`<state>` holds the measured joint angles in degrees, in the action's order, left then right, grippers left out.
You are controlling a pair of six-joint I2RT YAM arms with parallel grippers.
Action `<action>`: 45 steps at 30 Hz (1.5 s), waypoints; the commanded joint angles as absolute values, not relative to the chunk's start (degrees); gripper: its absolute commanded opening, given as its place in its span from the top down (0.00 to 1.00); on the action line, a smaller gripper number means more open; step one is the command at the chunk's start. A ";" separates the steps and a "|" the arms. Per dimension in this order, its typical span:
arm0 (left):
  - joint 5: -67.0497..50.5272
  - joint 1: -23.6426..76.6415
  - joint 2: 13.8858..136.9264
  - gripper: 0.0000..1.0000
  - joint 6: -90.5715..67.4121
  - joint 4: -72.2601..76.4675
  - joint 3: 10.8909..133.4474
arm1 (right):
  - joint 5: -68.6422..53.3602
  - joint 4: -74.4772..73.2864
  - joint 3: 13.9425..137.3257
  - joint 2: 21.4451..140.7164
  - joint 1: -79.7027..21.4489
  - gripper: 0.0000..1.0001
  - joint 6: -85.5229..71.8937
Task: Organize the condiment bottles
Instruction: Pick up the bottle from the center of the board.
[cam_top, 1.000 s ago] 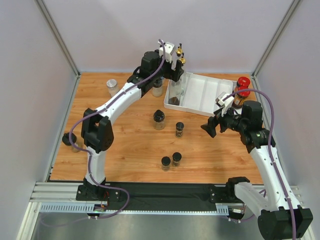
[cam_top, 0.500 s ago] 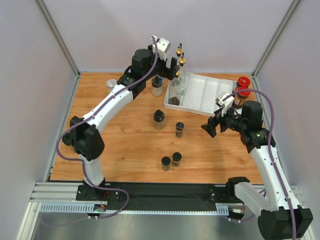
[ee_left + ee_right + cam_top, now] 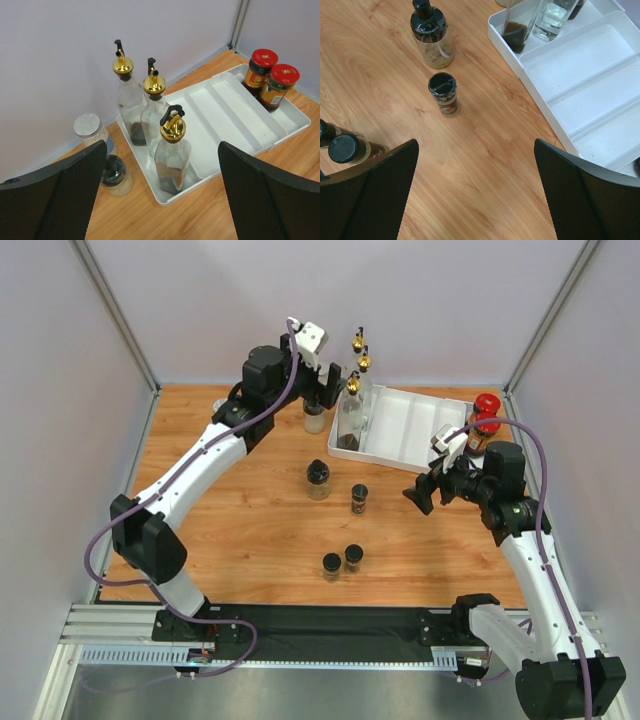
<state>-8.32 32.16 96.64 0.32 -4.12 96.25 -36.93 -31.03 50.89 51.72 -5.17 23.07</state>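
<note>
Three tall clear gold-spouted bottles [image 3: 172, 155] [image 3: 152, 107] [image 3: 125, 95] stand in the left compartment of the white tray [image 3: 235, 117]. Two red-lidded dark jars [image 3: 270, 80] stand at its far right end. A silver-lidded jar [image 3: 90, 130] and a black-capped jar [image 3: 116, 175] stand left of the tray. My left gripper [image 3: 162, 200] [image 3: 328, 392] is open and empty, high up to the left of the bottles. Several small black-capped spice jars [image 3: 359, 498] [image 3: 342, 562] [image 3: 318, 478] stand mid-table. My right gripper [image 3: 480, 195] [image 3: 425, 490] is open and empty over bare wood.
The tray's [image 3: 410, 425] middle compartments hold nothing. Another silver-lidded jar [image 3: 220, 404] shows partly behind the left arm at the back left. In the right wrist view, a spice jar [image 3: 443, 92] and a larger black-capped jar [image 3: 431, 35] stand ahead, and two more jars [image 3: 345, 147] lie left.
My left gripper has drawn back up and to the left, away from the nearest gold-spouted bottle, which stays standing in the tray. The right arm has not moved.
</note>
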 commanded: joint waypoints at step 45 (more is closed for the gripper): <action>9.58 27.95 35.51 0.00 3.87 -18.46 48.00 | -44.38 -32.43 48.08 52.82 -4.57 0.00 34.10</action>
